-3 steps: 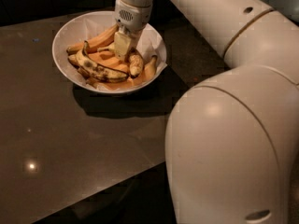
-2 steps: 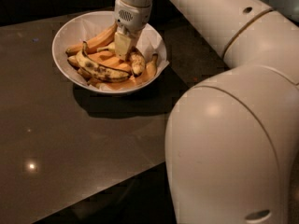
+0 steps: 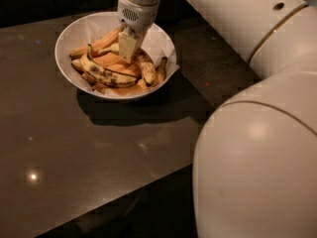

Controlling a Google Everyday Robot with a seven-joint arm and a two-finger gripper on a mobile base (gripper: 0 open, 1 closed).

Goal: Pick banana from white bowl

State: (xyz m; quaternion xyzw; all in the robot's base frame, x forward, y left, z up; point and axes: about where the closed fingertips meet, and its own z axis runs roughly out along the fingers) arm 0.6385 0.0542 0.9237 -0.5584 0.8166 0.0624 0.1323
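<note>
Hardly anything can be seen to have changed over the last second: the claw point(image 3: 128, 51) was already down inside the bowl point(image 3: 69, 36) then, and it is found there now, at most nudged slightly, while the freckled banana has been shifted and turned a little, and the bowl and the rest of the fruit are placed as before. The freckled banana has been moved along with the claw, so it may be judged that the lift has just been begun. The claw is closed, but how firmly it is gripping cannot be told, since its tip is sunk among the fruit. The banana point(image 3: 146, 68) is the plump, freckled, strongly curved one lying in the right half of the bowl, on top of smoother orange-yellow fruit; its stem end sticks out to the left of the claw in the view, and to the right of the claw its body is curved down and away toward the near right rim. The two are in contact. A longer blotched banana point(image 3: 106, 74) is laid across the near left of the pile, below and left of the claw, and is not to be mistaken for the target. The bowl is stood on the dark desk point(image 3: 99, 157), toward its far edge, with the arm point(image 3: 257, 148) filling the right foreground. Carrying on the lift would seem to be called for.
</note>
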